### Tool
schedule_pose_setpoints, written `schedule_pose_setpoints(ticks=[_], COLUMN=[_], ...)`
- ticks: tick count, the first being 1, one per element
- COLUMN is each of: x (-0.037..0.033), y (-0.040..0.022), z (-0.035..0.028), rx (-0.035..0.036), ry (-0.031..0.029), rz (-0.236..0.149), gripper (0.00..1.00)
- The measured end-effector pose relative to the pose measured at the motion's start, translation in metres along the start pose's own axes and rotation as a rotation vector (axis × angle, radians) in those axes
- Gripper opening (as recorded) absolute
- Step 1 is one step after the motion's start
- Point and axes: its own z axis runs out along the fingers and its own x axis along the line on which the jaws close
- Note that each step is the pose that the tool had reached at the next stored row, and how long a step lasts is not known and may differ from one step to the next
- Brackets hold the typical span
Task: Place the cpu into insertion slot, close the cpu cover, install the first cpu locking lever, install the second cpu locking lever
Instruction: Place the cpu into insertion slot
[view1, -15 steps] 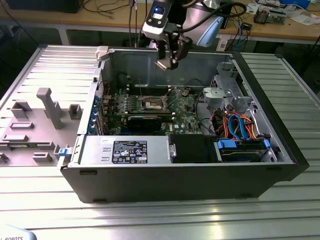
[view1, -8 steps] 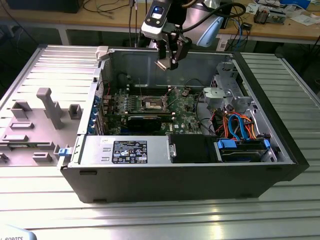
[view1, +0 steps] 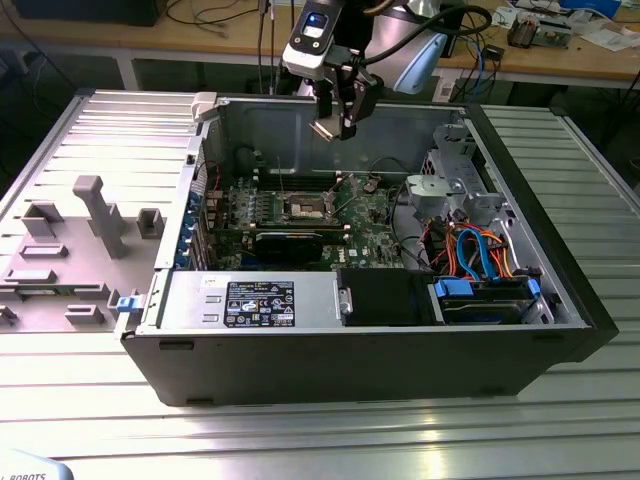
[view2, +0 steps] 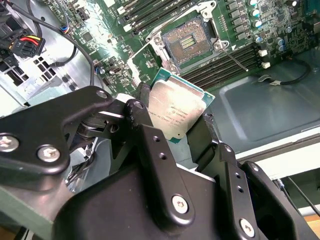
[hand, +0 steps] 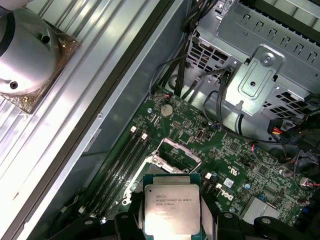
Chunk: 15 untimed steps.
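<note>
- One gripper (view1: 340, 120) hangs over the open computer case (view1: 350, 365) in the exterior view. It is well above the motherboard (view1: 375, 212) and not touching it.
- Two black fingers (view2: 145, 125) are clamped on the cpu (view2: 172, 112), one against each of two opposite edges. In both wrist views the chip sits between the tips with its silvery top towards the camera.
- The cpu is held in the air, off the board. Its greenish rim shows along the edges that the fingers leave free.
- The insertion slot (view2: 187, 44) lies on the motherboard below and beyond the chip. It is uncovered, with the dark field of contacts bare inside the metal rim.
- In the exterior view the slot sits near the middle of the board, under and a little to the exterior view's left of the gripper.
- Memory slots (view2: 222, 62) run in narrow parallel rows just beside the socket.
- A round coin battery (hand: 166, 110) sits on the board near the slot. Beyond it stands a grey metal drive cage (hand: 260, 75) with dark leads trailing around it.
- Blue and orange cables (view1: 480, 250) lie inside the case at the exterior view's right.
- A grey fixture tray (view1: 60, 250) rests outside the case at the exterior view's left. Both tray and case stand on a ribbed metal table (view1: 400, 440).
</note>
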Motion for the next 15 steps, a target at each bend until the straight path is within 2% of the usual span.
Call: schedule_pose_setpoints(ticks=[2,4,11,15], x=[0.0,0.0,0.0,0.0], y=[0.0,0.0,0.0,0.0], z=[0.0,0.0001,0.0005,0.0005], rx=[-0.0001,-0.0005,-0.0031,-0.0032], ry=[-0.0003,-0.0021,-0.0138,-0.0144], rz=[0.004,0.023,0.155,0.161], gripper=[0.54,0.54,0.54,0.54])
